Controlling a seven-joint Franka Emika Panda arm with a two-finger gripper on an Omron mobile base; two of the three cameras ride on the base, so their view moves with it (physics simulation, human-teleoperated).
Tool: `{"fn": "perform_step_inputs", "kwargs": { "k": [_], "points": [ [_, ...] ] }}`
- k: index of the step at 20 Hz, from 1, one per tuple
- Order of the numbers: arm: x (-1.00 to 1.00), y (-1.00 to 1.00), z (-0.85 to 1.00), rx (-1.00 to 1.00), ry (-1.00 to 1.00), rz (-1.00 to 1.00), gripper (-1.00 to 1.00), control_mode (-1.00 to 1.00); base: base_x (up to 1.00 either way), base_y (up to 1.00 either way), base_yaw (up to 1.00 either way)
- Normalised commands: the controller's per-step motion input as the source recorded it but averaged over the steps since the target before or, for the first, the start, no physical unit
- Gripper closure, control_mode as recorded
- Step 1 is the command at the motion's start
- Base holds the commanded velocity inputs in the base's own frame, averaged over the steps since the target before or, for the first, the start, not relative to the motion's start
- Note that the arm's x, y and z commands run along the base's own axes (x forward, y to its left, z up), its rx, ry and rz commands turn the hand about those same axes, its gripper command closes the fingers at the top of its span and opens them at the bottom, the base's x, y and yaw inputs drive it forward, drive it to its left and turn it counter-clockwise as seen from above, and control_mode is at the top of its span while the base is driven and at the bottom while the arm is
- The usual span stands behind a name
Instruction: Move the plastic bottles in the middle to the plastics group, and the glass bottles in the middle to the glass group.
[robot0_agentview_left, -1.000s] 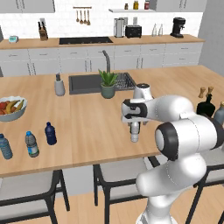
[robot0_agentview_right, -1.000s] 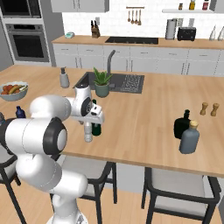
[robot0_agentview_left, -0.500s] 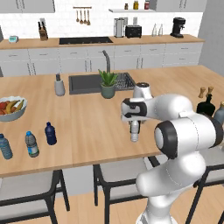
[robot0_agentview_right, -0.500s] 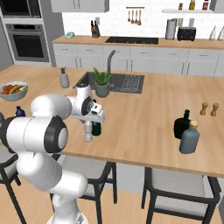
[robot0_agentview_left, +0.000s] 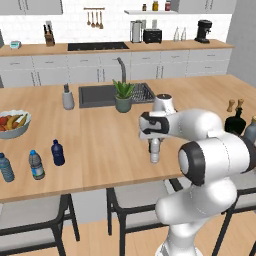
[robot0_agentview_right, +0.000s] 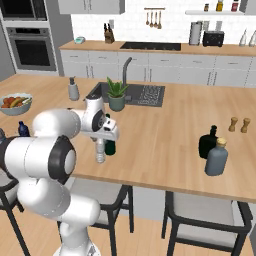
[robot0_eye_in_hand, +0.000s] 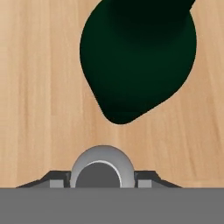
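Left of the hand (robot0_agentview_left: 155, 145): two water bottles (robot0_agentview_left: 35, 164) and one navy bottle (robot0_agentview_left: 58, 152). At it: one clear bottle (robot0_agentview_left: 155, 150), one green bottle (robot0_agentview_right: 110, 147). Right: one black bottle (robot0_agentview_right: 207, 142), one grey-blue bottle (robot0_agentview_right: 217, 157), two pepper mills (robot0_agentview_right: 233, 124).

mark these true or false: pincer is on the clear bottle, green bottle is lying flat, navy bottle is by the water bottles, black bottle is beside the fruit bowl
1. The pincer is shut on the clear bottle. True.
2. The green bottle lies flat. False: it stands upright, just behind the clear bottle.
3. The navy bottle stands near the water bottles. True.
4. The black bottle is beside the fruit bowl. False: it stands at the counter's other end, by the grey-blue bottle.
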Motion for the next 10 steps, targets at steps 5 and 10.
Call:
{"fn": "perform_step_inputs", "kwargs": {
  "k": [5,10],
  "points": [
    [-0.5,0.25,0.2,0.01,0.0,0.06,1.0,-1.0,0.0,0.0,0.0],
    [-0.47,0.47,0.4,0.0,0.0,0.07,1.0,-1.0,0.0,0.0,0.0]
  ]
}}
